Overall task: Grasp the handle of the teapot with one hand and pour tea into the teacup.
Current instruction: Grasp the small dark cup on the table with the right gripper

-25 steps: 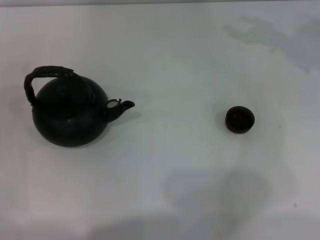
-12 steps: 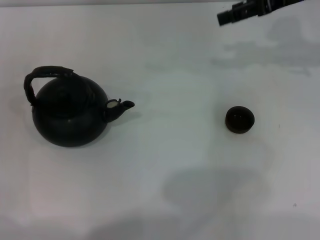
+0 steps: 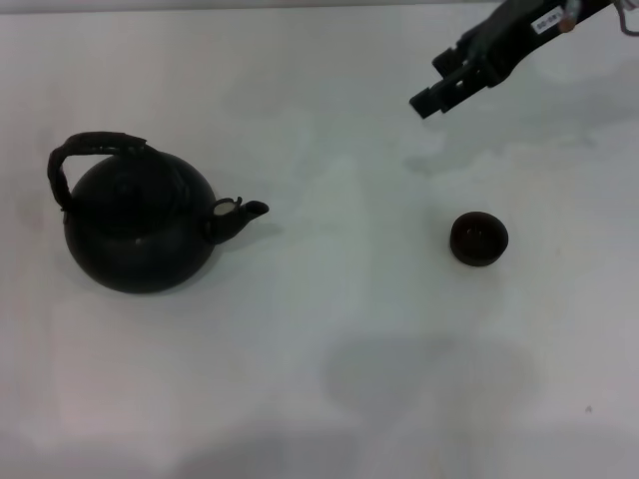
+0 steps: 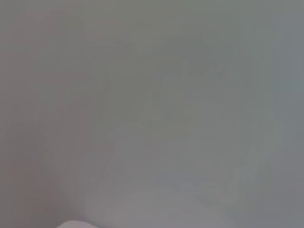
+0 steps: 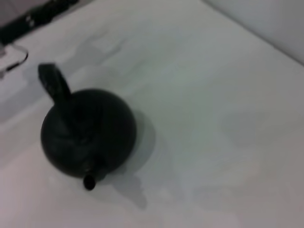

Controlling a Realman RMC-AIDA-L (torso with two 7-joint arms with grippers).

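The right gripper (image 3: 424, 101) hangs in the air beyond the teacup (image 3: 479, 239), reaching in from the far right corner; its fingers are open. The teacup sits alone on the white desk (image 3: 339, 329), and the teapot (image 3: 140, 232) stands well apart from it toward the robot's left, spout pointing at the teacup and handle (image 3: 85, 150) arched over its far side, with bare desk between them

Plain white tabletop (image 3: 319, 329) filling most of the head view — soft, even lighting. Faint grey patches upper right, a broad dim shadow lower centre. Pale wall (image 5: 266, 23) at upper right of the right wrist view.
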